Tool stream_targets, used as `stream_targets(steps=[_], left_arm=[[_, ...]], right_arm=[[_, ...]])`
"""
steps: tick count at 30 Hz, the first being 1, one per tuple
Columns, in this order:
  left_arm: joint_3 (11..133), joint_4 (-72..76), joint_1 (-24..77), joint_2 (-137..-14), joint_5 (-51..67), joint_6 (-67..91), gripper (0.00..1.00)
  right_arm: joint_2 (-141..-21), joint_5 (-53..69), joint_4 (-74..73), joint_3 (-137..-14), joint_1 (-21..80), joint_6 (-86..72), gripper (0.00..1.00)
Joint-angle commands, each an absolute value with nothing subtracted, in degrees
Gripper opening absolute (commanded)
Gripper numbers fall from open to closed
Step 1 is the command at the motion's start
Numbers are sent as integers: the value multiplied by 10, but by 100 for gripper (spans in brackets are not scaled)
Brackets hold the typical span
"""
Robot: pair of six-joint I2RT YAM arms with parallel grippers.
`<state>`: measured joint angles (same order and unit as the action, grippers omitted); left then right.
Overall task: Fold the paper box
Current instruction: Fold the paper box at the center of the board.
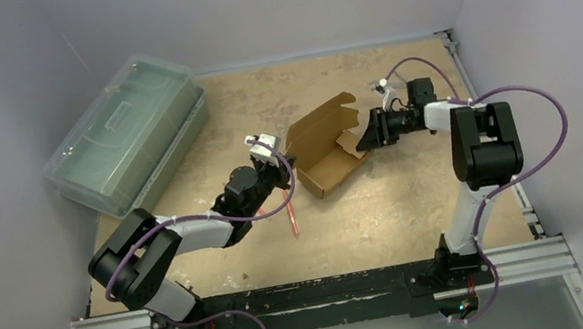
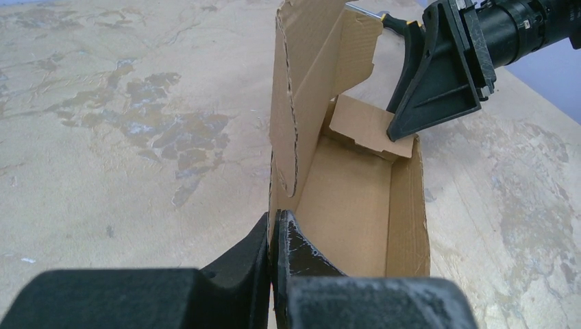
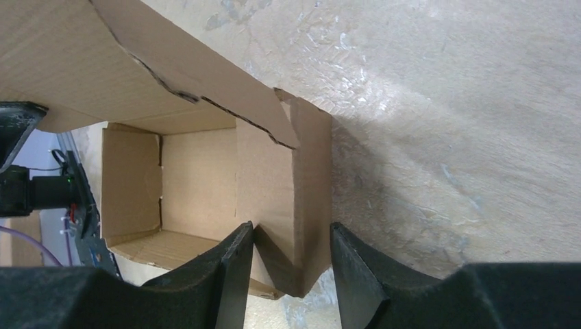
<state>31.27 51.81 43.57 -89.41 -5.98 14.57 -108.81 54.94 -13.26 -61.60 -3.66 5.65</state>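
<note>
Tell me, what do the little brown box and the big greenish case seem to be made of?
The paper box looks like thin corrugated cardboard: matte brown, fine ribbing on its walls, ragged cut edges. The green case looks like moulded plastic: translucent, smooth, slightly glossy, with rounded corners. Which plastic, I cannot tell.

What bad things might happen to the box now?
1. The left gripper pinches just one thin wall of the brown cardboard paper box. A tug might tear it along the ragged edge there.
2. The right gripper straddles the opposite end wall. Squeezing might crumple that wall or the small loose flap instead of folding it cleanly.
</note>
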Motion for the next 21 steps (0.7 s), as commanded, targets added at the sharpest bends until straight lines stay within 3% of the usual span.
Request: stream_targets(steps=[1,5,15,17,19,21], left_arm=[[328,547,438,-893,-49,167,0],[330,542,438,-892,-52,192,0],[338,520,438,-886,-56,240,0],[341,514,438,-884,-55,250,0],[341,512,438,-883,-53,260,0],[341,513,439,-879,-49,266,0]], right_arm=[[-1055,515,-122,-625,-18,78,46],[-1045,480,-122,-623,-5,94,44],[-1028,411,-119,-616,26,116,24],[-1019,390,-116,-612,36,127,17],[-1008,364,-109,-606,47,136,0],[-992,333,-97,-597,57,147,0]])
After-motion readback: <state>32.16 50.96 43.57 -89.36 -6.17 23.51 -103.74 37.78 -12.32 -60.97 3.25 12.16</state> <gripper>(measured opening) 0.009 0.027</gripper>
